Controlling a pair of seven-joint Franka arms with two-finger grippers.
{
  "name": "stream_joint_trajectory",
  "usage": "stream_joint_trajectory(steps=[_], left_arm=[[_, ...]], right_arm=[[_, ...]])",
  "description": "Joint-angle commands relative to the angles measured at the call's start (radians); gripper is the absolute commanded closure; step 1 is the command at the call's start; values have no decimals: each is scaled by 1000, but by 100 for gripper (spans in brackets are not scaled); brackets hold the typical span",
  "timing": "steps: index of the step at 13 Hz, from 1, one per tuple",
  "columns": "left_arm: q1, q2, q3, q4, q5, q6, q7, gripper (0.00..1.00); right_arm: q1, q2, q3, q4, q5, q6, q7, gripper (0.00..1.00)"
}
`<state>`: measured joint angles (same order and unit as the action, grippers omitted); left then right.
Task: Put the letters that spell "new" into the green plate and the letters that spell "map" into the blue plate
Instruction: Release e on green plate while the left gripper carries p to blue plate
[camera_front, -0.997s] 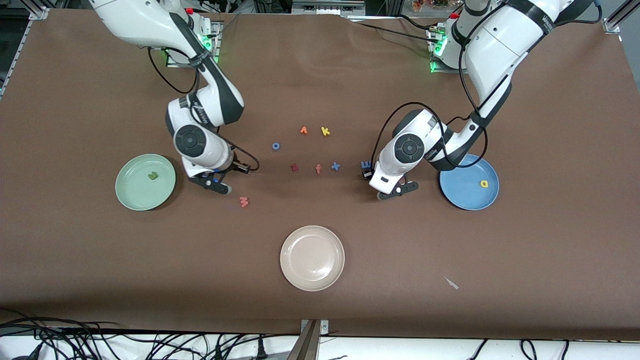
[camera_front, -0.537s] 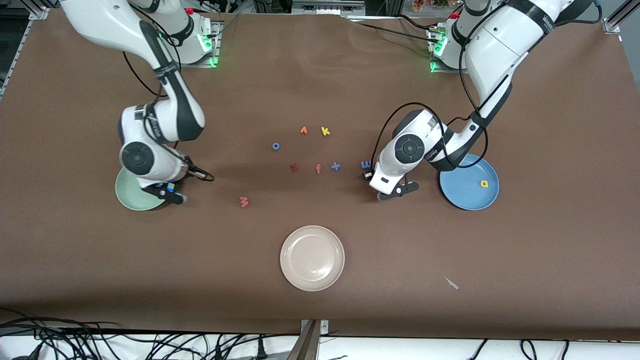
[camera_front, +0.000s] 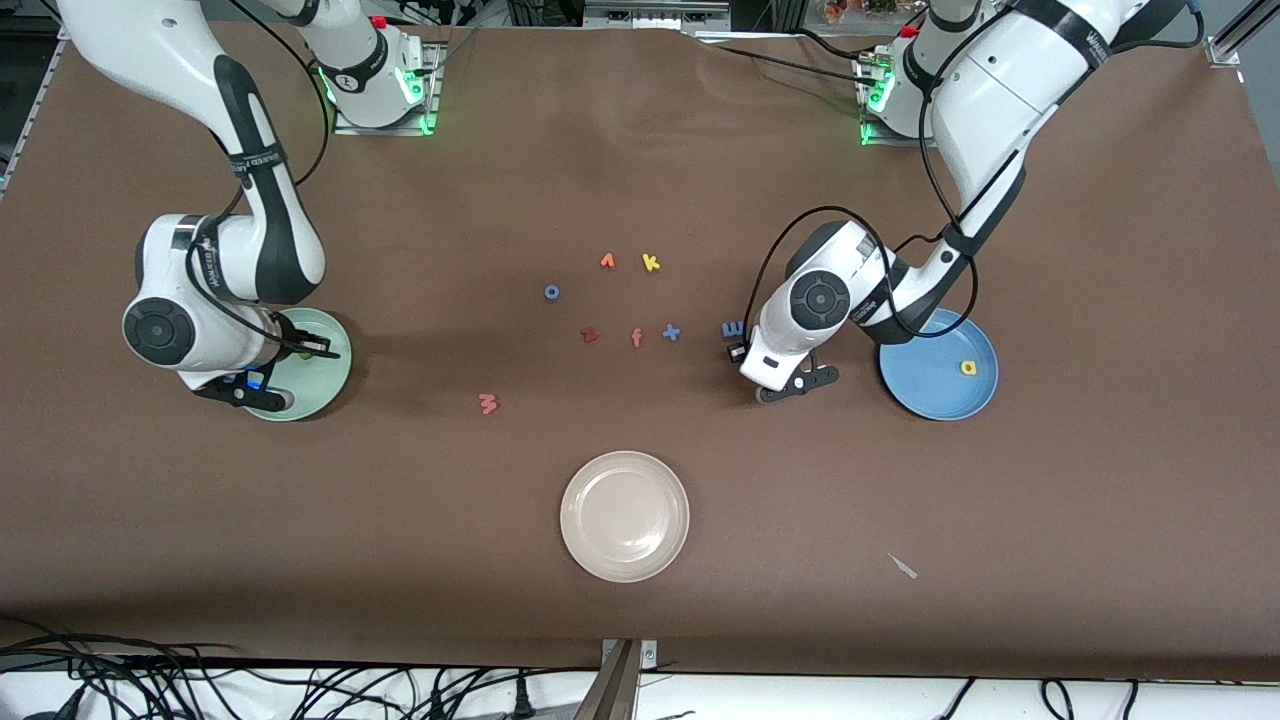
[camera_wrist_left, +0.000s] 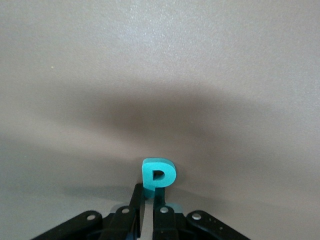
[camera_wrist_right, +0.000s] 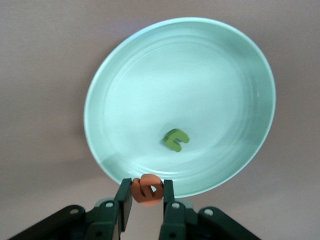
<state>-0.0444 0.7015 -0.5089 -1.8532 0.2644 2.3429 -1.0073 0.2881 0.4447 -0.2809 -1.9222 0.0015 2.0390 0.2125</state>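
My right gripper (camera_wrist_right: 147, 194) is shut on the orange "e" (camera_wrist_right: 147, 190). It hangs over the rim of the green plate (camera_wrist_right: 200, 75), where the green "n" (camera_wrist_right: 175, 140) lies. In the front view that gripper (camera_front: 245, 390) covers part of the green plate (camera_front: 325, 378). My left gripper (camera_wrist_left: 150, 200) is shut on the stem of the teal "p" (camera_wrist_left: 159, 174), low at the table. It (camera_front: 793, 385) sits between the periwinkle "m" (camera_front: 732, 329) and the blue plate (camera_front: 920, 385), which holds the yellow "a" (camera_front: 968, 367). The salmon "w" (camera_front: 488, 403) lies loose mid-table.
A cream plate (camera_front: 625, 515) sits nearer the front camera. Loose letters lie mid-table: an orange one (camera_front: 607, 261), yellow "k" (camera_front: 651, 263), blue "o" (camera_front: 551, 292), dark red "z" (camera_front: 589, 335), salmon "f" (camera_front: 636, 338), blue "x" (camera_front: 671, 333). A pale scrap (camera_front: 903, 566) lies toward the front edge.
My right arm has swung from near the "w" toward its own end of the table, ending over the green plate. My left gripper has shut while its arm stayed in place.
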Motion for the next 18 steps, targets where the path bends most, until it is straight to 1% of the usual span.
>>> stream_joint_trajectory(steps=[1, 2, 3, 5, 7, 9, 11, 13, 16, 18], left_arm=[[0, 15, 13, 26, 49, -23, -17, 100], [4, 1, 12, 29, 50, -54, -14, 100], [11, -19, 10, 48, 49, -113, -7, 100], [37, -52, 1, 110, 29, -290, 56, 100], [79, -77, -3, 156, -3, -411, 136, 100], [141, -117, -3, 163, -5, -511, 249, 100], [213, -126, -2, 163, -5, -597, 388, 100], [300, -125, -2, 151, 2, -622, 528, 100], [402, -88, 6, 137, 15, -606, 680, 100], [420, -65, 4, 126, 45, -594, 710, 100]], right_arm=[[-23, 20, 0, 8, -9, 12, -39, 25], [-23, 19, 0, 12, -5, 10, -39, 1], [-23, 17, 2, 29, -3, 0, -39, 0], [-12, 12, 9, 38, 3, -6, -25, 0], [6, 11, 25, 49, 41, -5, 5, 0], [13, 11, 54, 69, 75, -6, 53, 0], [16, 17, 103, 93, 97, -3, 148, 0], [25, 31, 152, 114, 97, 12, 244, 0], [26, 69, 210, 158, 97, 29, 272, 0], [26, 88, 248, 161, 95, 76, 269, 0]])
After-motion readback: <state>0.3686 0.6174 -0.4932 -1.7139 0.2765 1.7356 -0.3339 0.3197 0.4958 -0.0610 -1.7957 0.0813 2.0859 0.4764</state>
